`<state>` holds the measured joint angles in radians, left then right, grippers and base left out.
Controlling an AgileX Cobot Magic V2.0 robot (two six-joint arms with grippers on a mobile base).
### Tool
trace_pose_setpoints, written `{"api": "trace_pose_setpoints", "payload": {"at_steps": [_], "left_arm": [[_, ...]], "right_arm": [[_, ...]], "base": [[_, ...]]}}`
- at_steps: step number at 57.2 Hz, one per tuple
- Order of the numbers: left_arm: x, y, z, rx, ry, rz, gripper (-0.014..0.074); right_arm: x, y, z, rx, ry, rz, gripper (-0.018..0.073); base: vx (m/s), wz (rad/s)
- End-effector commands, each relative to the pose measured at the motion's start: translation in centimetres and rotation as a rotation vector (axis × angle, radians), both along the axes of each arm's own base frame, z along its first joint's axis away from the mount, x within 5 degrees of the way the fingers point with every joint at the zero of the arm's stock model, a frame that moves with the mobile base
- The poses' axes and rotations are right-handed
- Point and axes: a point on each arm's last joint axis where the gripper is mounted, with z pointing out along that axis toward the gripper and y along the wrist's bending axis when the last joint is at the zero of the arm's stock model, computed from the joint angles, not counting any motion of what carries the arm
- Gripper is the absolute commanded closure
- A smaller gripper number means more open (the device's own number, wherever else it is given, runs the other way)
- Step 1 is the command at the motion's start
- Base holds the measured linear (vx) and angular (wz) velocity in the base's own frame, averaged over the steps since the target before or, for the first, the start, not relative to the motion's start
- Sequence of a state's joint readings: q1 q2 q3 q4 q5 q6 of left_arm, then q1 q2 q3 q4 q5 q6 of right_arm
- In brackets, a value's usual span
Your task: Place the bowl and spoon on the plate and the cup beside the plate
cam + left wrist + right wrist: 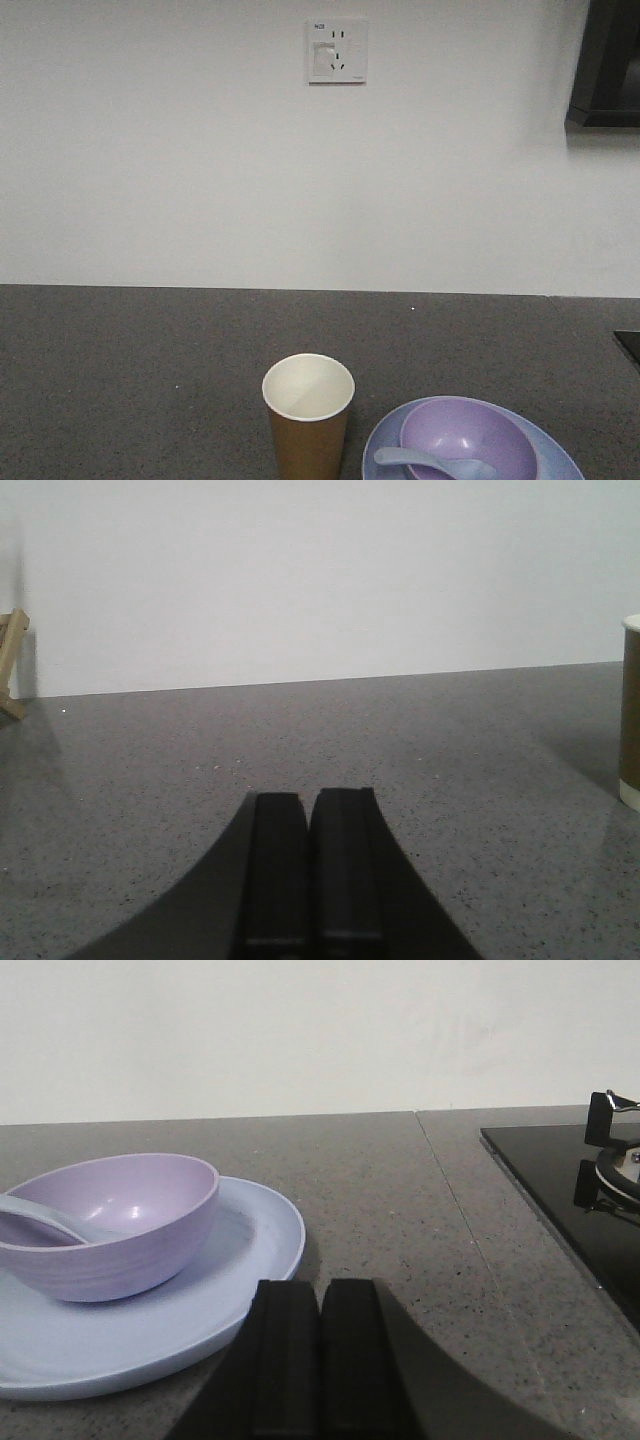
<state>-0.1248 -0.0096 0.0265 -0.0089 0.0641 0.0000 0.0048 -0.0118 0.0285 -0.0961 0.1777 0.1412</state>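
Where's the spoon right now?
In the front view, the spoon lies in the bowl on the plate, handle pointing toward the cup at image left.

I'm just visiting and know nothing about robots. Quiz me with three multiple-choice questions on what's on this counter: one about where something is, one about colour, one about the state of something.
1. Where does the spoon lie?
A. In the bowl
B. Inside the cup
C. On the bare counter

2. What colour is the bowl?
A. Brown
B. Lilac purple
C. Green

3. How do the fingers of the right gripper stand?
A. Wide apart
B. Shut around the spoon
C. Shut together, holding nothing

Answers:
1. A: the front view shows the spoon resting in the bowl, which sits on the plate.
2. B: the bowl is lilac in both views that show it; the brown thing is the cup beside the plate.
3. C: the right wrist view shows the two dark fingers pressed side by side with nothing between them.
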Motion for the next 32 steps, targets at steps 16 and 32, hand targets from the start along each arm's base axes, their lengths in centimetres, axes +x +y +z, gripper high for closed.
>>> {"api": "trace_pose_setpoints", "payload": {"at_steps": [16, 32], "left_arm": [[-0.19, 0.04, 1.6, -0.022, -0.106, 0.002, 0.0602], [-0.19, 0.04, 1.6, -0.022, -0.106, 0.002, 0.0602]], "right_arm": [[0.03, 0.05, 0.45, -0.007, -0.069, 0.005, 0.0568], [0.03, 0.05, 0.45, -0.007, -0.069, 0.005, 0.0568]], "base": [[0.0, 0.0], [0.0, 0.0]]}}
